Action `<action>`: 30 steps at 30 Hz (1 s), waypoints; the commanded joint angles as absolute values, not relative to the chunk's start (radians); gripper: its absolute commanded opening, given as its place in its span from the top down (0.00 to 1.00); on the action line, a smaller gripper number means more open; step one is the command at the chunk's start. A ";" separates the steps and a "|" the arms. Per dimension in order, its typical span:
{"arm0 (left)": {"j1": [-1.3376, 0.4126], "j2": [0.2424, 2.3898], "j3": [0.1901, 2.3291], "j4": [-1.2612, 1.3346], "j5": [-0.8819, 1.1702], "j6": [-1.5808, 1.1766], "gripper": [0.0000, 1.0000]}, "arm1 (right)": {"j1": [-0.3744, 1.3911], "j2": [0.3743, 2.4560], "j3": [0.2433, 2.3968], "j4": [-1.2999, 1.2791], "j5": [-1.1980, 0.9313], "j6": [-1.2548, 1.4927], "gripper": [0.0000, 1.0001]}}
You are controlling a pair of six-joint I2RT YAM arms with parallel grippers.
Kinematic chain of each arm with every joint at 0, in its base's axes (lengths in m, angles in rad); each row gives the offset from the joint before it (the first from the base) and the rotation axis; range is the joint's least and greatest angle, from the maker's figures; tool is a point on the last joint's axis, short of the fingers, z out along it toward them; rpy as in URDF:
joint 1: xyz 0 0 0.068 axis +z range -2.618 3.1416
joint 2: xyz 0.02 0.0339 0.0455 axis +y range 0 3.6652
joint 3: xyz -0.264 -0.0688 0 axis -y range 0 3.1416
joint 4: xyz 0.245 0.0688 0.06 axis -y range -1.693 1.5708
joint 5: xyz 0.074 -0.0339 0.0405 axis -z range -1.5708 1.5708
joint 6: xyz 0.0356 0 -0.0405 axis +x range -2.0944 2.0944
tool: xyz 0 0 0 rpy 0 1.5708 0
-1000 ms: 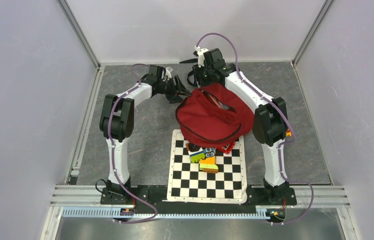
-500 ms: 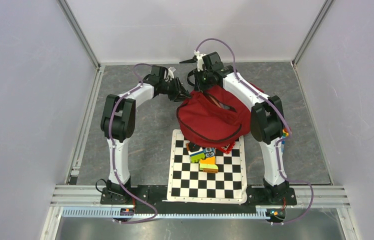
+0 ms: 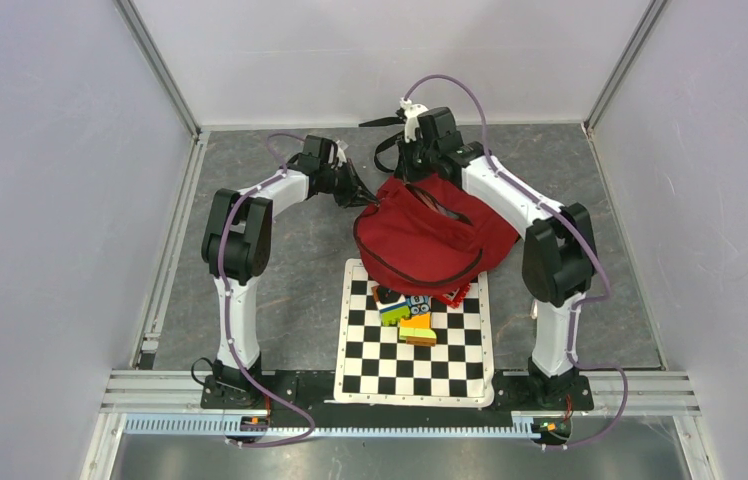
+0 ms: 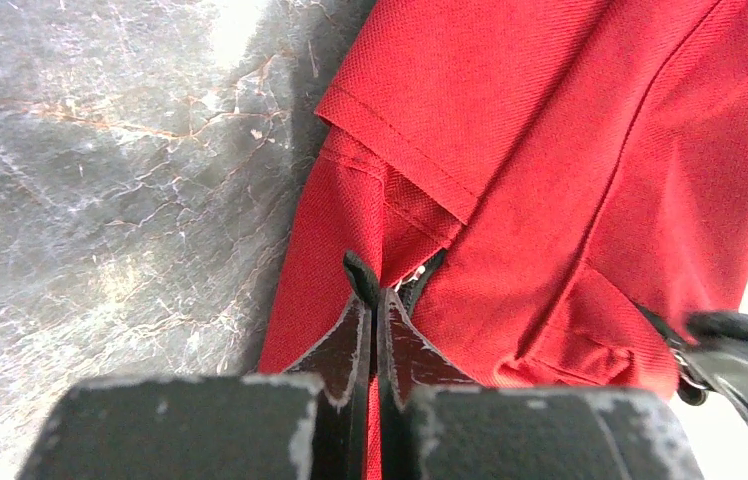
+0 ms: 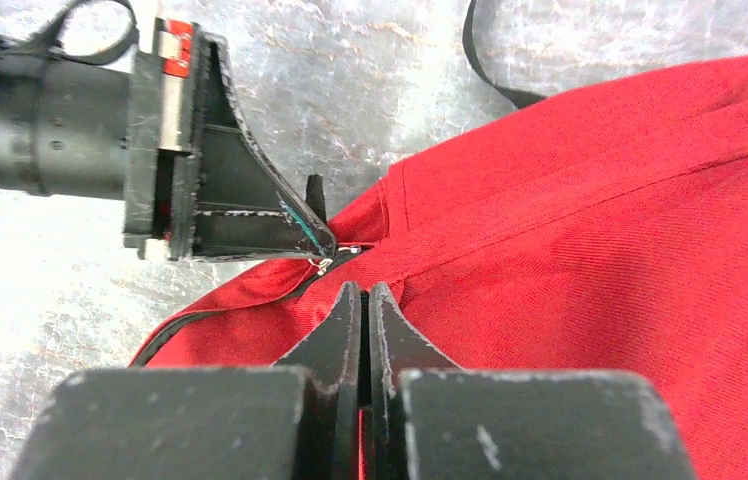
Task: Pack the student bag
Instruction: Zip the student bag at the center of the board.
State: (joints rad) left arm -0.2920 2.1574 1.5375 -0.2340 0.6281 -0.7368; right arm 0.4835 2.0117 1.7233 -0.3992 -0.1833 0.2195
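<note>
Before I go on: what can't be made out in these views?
- Top view: inside of the student bag, covered by its own fabric.
- Top view: toys, partly under the bag.
- Wrist views: what exactly the right hand grips, hidden between shut fingers.

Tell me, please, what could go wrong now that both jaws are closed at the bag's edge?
The left jaws seem to pinch only a black tab at the student bag's zipper, and the right jaws only a small bit of the bag, so it may slip out when pulled. The bag's near edge overlaps the toy blocks; pulling could drag them across the checkered mat.
</note>
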 commanded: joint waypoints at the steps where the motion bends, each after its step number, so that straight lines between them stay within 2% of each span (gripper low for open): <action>1: -0.290 2.128 1.542 -0.283 0.564 -0.754 0.98 | 0.481 1.890 1.668 -0.306 -0.190 0.198 1.00; 13: -0.275 2.137 1.555 -0.298 0.488 -0.758 0.98 | 0.481 1.718 1.420 -0.318 -0.154 0.118 1.00; 30: -0.252 2.150 1.639 -0.396 0.367 -0.652 0.98 | 0.476 1.527 1.216 -0.317 -0.117 0.077 1.00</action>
